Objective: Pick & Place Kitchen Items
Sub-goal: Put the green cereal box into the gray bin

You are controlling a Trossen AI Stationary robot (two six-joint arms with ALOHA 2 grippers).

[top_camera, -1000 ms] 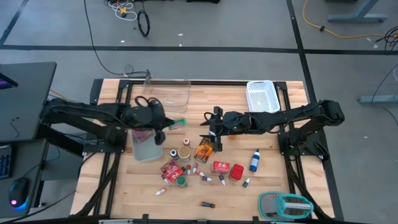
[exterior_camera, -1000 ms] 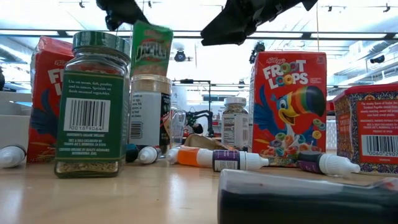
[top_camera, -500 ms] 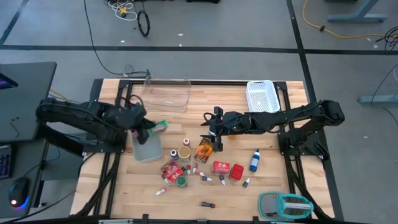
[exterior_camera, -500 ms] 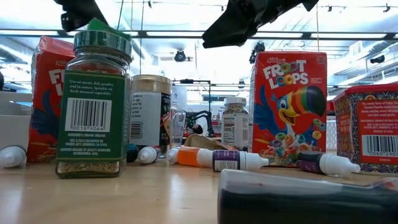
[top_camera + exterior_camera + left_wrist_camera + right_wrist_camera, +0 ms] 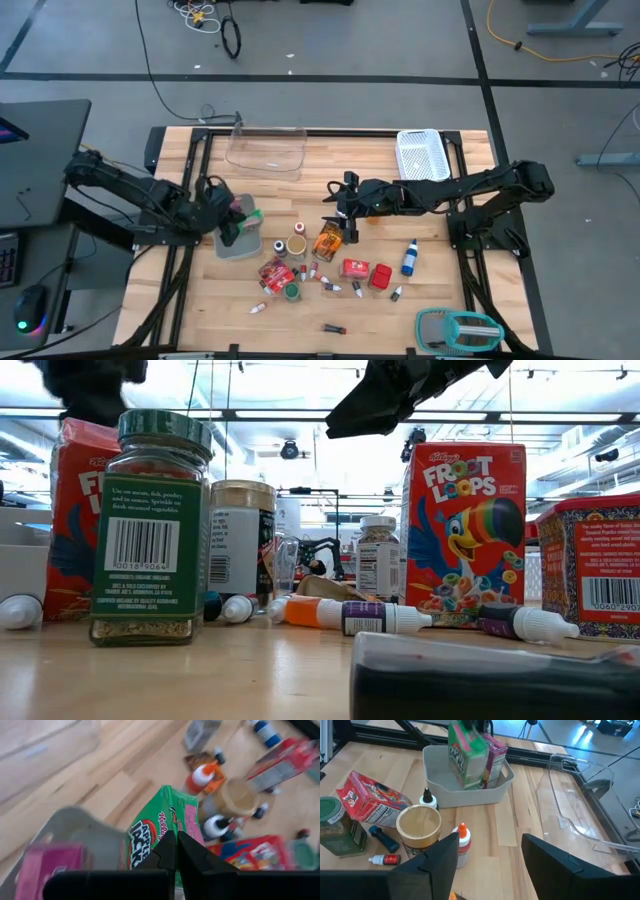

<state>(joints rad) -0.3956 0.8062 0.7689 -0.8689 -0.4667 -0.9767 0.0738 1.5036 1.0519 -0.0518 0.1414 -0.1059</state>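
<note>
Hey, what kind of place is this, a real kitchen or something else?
Probably a robotics lab, not a kitchen: a wooden table on a metal frame, loose cables across a concrete floor, and ceiling light strips over an open workshop behind the Froot Loops box.

One grey bin (image 5: 236, 244), one clear tray (image 5: 266, 152), one white mesh basket (image 5: 421, 154), one blue bottle (image 5: 409, 257).

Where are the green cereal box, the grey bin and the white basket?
green cereal box (image 5: 466, 756): right wrist view, on its front face.
grey bin (image 5: 470, 795): right wrist view, on its near wall.
white mesh basket (image 5: 421, 156): high view, on its mesh floor.
</note>
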